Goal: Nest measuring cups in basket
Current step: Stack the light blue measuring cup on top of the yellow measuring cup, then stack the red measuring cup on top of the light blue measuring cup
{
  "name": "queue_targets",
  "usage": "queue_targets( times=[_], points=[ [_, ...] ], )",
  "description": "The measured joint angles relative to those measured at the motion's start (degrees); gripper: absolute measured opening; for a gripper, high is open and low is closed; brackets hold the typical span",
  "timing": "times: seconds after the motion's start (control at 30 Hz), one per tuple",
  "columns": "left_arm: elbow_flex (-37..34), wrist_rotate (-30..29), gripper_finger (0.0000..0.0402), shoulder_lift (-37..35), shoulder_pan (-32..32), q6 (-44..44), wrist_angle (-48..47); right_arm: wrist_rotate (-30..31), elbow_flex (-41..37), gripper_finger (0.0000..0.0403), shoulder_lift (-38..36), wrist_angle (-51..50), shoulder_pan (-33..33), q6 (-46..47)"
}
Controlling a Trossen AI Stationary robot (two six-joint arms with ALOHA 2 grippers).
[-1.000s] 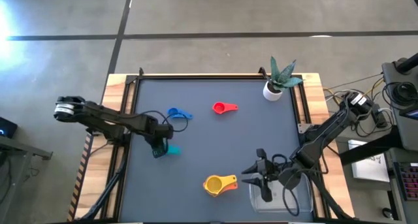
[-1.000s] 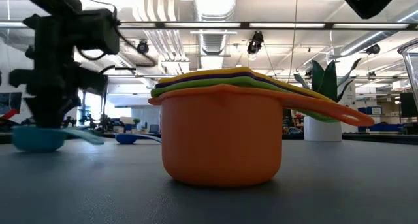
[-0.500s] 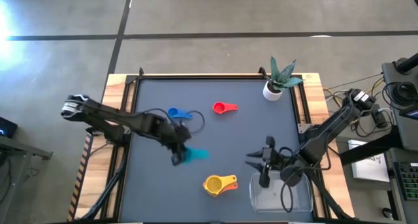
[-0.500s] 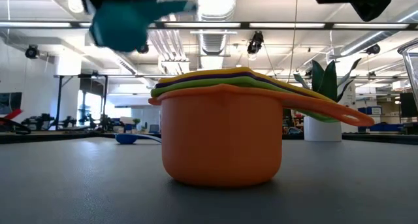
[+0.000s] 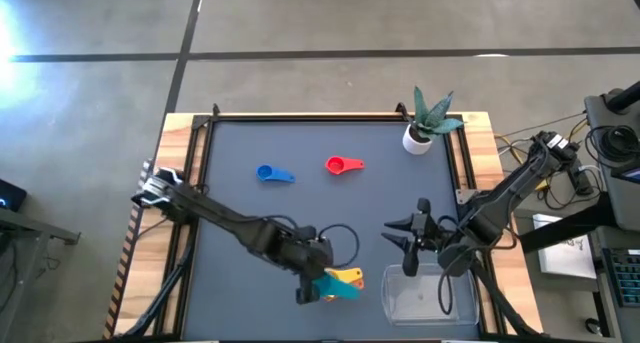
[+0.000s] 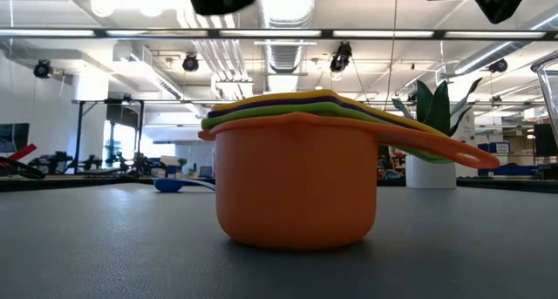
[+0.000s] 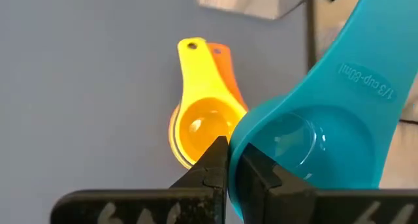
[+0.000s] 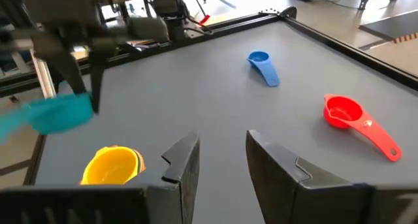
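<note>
You have the teal plastic measuring cup (image 7: 320,136) pinched by its rim in the left gripper (image 5: 310,288), carried above the nested stack of plastic cups with the yellow cup (image 5: 338,276) on top, at the near middle of the table. Bring the teal bowl squarely over the yellow bowl, handle in line with the stack's handles, before lowering; let go only once it seats. Just right of the stack, the clear shallow rectangular plastic basket (image 5: 432,301) holds no cups that I can see. The right gripper (image 5: 402,232) waits just beyond it, its two fingers apart and empty. Farther off lie the small red plastic cup (image 5: 343,165) and the small blue plastic cup (image 5: 272,173), still to be nested.
</note>
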Motion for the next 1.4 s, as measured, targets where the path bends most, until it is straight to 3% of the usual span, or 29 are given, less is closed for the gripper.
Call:
queue_targets(
  times=[0.27,0.53,1.07,1.4],
  points=[
    [0.0,-0.6,0.0000,7.3,1.4,-7.2,0.7,-1.1,0.0,0.0114,2.1,-0.1,0.0,0.0],
    [0.0,-1.1,0.0010,9.1,3.3,-10.3,-0.3,-2.6,0.0,0.0114,2.3,-0.1,0.0,0.1],
    [-0.3,1.5,0.0158,9.1,2.0,-8.3,-0.9,-2.6,0.0,0.0123,2.3,-0.5,0.0,0.0],
    [0.0,1.5,0.0206,8.4,0.9,-2.6,-0.5,-2.6,0.0,0.0123,2.3,-0.5,0.0,0.1]
  ],
)
